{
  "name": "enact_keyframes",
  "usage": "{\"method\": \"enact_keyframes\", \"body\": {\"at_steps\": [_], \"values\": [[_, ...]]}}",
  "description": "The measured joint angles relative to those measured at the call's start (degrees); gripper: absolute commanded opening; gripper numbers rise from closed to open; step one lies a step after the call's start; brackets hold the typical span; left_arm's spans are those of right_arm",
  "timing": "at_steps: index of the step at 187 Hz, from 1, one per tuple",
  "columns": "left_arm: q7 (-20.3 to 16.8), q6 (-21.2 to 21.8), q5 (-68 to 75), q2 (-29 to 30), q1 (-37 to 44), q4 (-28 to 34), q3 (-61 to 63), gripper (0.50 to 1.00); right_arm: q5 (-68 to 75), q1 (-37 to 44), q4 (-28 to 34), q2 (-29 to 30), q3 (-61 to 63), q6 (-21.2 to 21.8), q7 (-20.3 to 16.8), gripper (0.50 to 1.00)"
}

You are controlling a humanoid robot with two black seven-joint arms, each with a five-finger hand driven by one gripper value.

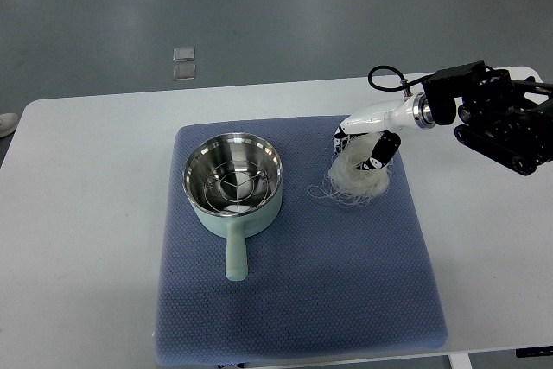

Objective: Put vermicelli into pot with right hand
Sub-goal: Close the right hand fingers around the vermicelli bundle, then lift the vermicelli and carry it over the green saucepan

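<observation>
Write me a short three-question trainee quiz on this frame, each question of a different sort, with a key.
1. True or false: the vermicelli already lies inside the pot.
2. Multiple choice: the pot's handle points A) toward the bottom edge of the picture, B) toward the right hand, C) toward the top edge.
3. Fill in: the pot and the vermicelli both sit on a blue ____.

Key
1. False: it is a loose bundle on the mat, to the right of the pot, with the right hand's fingers closed on its top.
2. A.
3. mat.
</observation>
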Motion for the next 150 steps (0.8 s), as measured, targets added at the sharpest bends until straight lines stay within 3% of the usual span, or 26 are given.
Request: {"method": "enact_keyframes", "body": {"at_steps": [68, 150], "values": [[0.00, 0.00, 0.00, 0.00, 0.00, 0.00, 0.00, 1.000, 1.71, 0.58, 0.04, 0.43, 3.99, 0.52, 0.02, 0.545], [0.00, 0.01, 0.00, 0.00, 0.00, 0.00, 0.00, 1.000, 5.29, 9.18, 0.03, -1.10, 5.75, 1.23, 0.12, 0.560]]}}
